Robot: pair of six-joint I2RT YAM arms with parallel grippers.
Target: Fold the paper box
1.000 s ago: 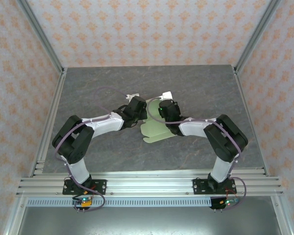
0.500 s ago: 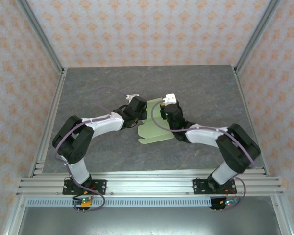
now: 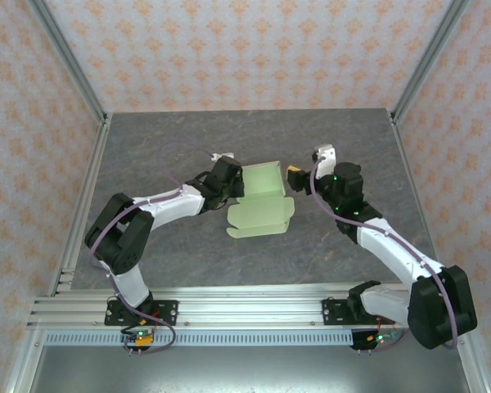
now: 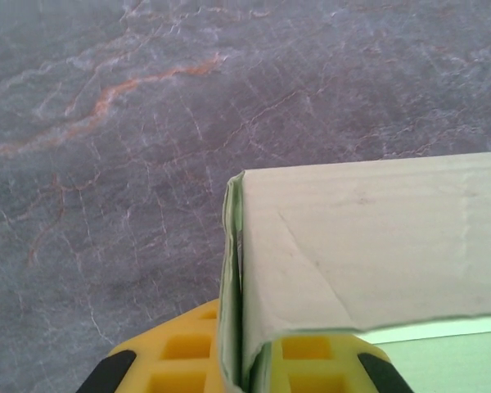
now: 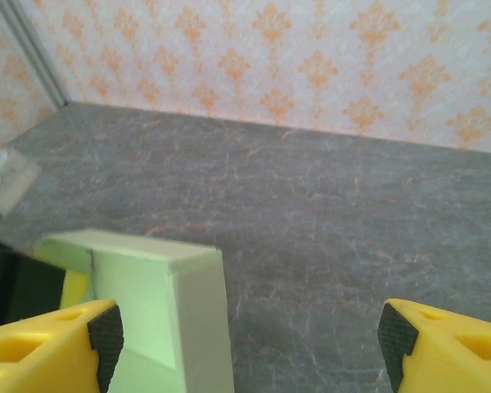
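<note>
The paper box [image 3: 262, 214] is pale green and lies mid-table, its back part folded up into walls and a flat flap spread toward the front. My left gripper [image 3: 237, 182] is shut on the box's left wall. In the left wrist view that doubled wall [image 4: 233, 278] stands pinched between the yellow fingers [image 4: 180, 360], with my left gripper [image 4: 244, 370] at the bottom edge. My right gripper [image 3: 309, 162] hangs open just right of the box, apart from it. In the right wrist view the box's corner [image 5: 147, 295] sits by the left finger [image 5: 57, 340], and nothing lies between the jaws of my right gripper [image 5: 250, 340].
The grey marbled table [image 3: 164, 147] is bounded by patterned walls and aluminium corner posts [image 3: 69, 65]. A metal rail [image 3: 245, 307] runs along the near edge by the arm bases.
My right gripper has opened, let go of the box and swung away to the right. The box's back wall now stands up. The left gripper keeps its hold.
</note>
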